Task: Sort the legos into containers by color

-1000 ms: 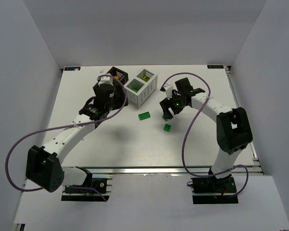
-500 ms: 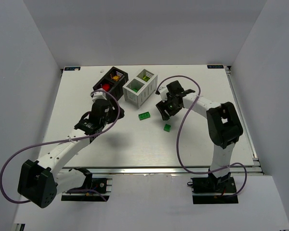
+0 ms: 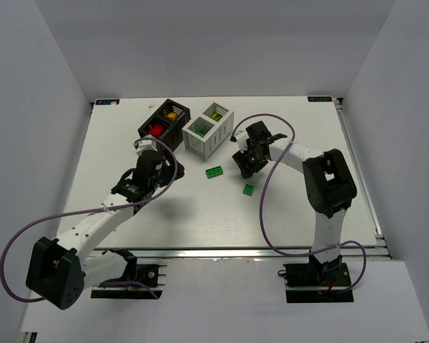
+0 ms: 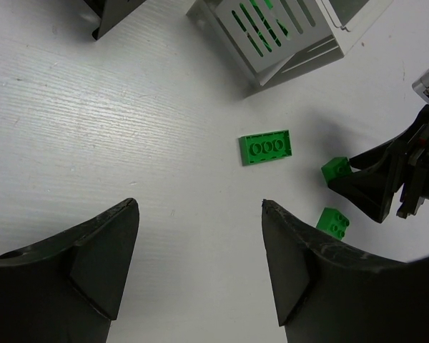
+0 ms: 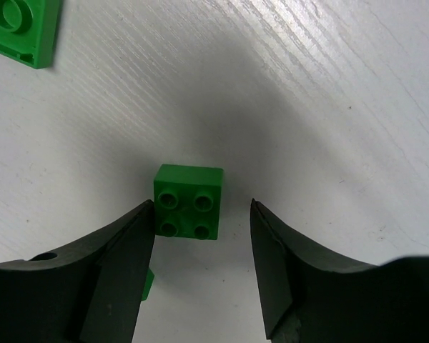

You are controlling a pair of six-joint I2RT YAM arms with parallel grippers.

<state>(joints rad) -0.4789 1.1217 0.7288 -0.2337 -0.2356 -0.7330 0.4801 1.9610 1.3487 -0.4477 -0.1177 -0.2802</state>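
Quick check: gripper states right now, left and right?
Left gripper: open, holding nothing.
Right gripper: open, straddling the small green four-stud plastic brick, not yet clamped.

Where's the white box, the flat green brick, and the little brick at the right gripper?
white box (image 3: pixel 220 137): top view, side wall.
flat green brick (image 4: pixel 266 148): left wrist view, middle stud.
small green brick (image 5: pixel 186 214): right wrist view, studded top.

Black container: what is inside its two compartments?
In the black container, red legos show in the near compartment and orange-yellow legos in the far one. Its walls hide how many there are, and anything lying beneath them.
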